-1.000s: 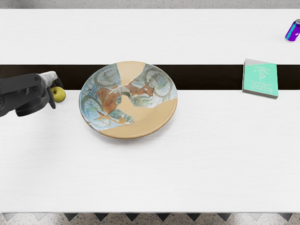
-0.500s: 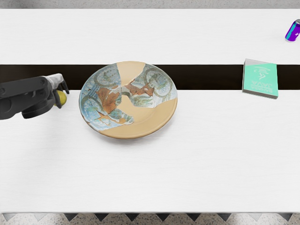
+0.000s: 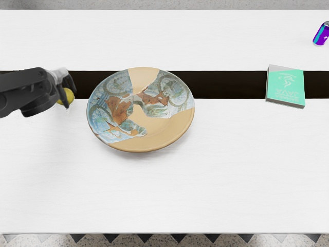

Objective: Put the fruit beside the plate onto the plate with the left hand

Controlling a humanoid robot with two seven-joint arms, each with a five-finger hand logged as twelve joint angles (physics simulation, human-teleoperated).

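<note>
Here, the left hand (image 3: 54,88) comes in from the left edge of the view. It is dark, with a pale grey part at the top, and its fingers are curled around the fruit (image 3: 67,96), so the hand is gripping it. The fruit is small, round and yellow, maybe a little greenish. Only one side of it shows, because the dark fingers cover the rest. It is at the tip of the hand, just at the lower border of the dark strip (image 3: 231,85) that crosses the white table (image 3: 205,180) from left to right. Whether the fruit touches the table or is a little above it, I cannot tell.

The fruit is near the left rim of the plate (image 3: 154,144), apart from it and not on it. The plate is large and round, with a tan ground and a painted pattern in blue-grey, orange and green over its left and upper parts. It lies half on the strip and half on the white surface.

Well apart to the right, a teal book (image 3: 286,86) lies flat across the same strip. A purple can (image 3: 321,34) is at the far right edge, partly cut off by the frame.
</note>
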